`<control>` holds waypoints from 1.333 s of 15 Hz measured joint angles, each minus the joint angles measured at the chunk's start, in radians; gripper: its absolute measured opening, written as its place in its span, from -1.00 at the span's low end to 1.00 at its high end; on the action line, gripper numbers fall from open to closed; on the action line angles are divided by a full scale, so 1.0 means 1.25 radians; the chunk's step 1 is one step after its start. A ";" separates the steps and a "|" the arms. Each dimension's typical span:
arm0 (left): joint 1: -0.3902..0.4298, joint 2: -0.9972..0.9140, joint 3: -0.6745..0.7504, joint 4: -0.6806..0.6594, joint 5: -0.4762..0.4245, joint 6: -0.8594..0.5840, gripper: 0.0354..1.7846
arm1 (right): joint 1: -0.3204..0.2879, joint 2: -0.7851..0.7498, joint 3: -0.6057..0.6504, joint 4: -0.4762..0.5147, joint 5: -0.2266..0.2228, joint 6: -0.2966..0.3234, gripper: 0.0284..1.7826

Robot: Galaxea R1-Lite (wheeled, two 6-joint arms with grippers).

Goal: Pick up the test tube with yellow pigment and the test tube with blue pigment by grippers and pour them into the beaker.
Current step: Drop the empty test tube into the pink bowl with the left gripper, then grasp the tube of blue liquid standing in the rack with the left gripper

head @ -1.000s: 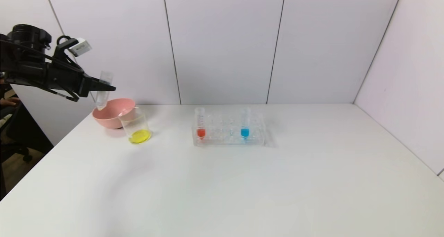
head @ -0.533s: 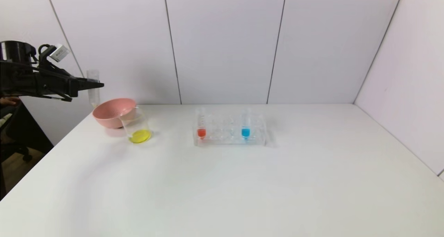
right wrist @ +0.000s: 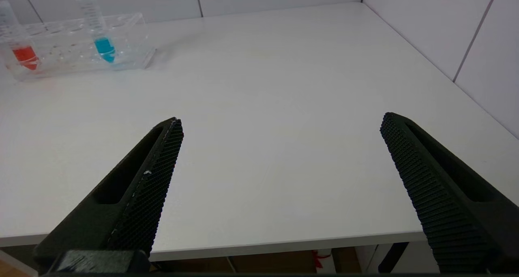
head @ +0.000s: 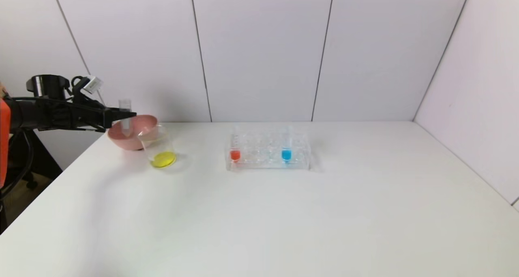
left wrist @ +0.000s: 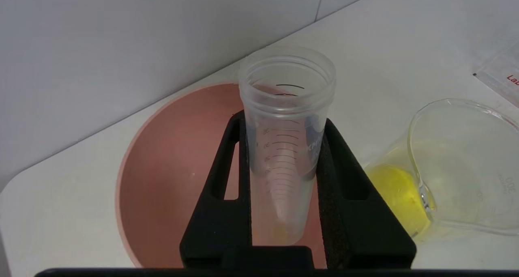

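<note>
Clamped on the drained yellow tube [left wrist: 284, 147] above the pink bowl [left wrist: 170, 167]; release called for, blue tube [head: 286, 147] pending.

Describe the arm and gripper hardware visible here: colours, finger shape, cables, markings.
Left gripper: matte black, tapered pointed fingers with slotted cut-outs, black cables looping above, a small white-grey box on top, an orange part farther back along the arm. Right gripper: same black tapered fingers, inner pads finely cross-hatched. No markings legible.
</note>
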 joint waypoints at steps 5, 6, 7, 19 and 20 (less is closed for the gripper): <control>-0.001 0.012 -0.002 -0.001 0.003 0.015 0.02 | 0.000 0.000 0.000 0.000 0.000 0.000 0.99; 0.001 0.011 -0.002 -0.002 0.003 0.015 0.22 | 0.000 0.000 0.000 0.000 0.000 0.000 0.99; 0.002 0.010 -0.002 -0.001 0.003 0.020 0.42 | 0.000 0.000 0.000 0.000 0.000 0.000 0.99; -0.073 -0.269 0.108 0.021 0.029 -0.158 0.99 | 0.000 0.000 0.000 0.000 0.000 0.000 0.99; -0.102 -0.316 0.126 0.021 0.049 -0.194 0.99 | 0.000 0.000 0.000 0.000 0.000 0.000 0.99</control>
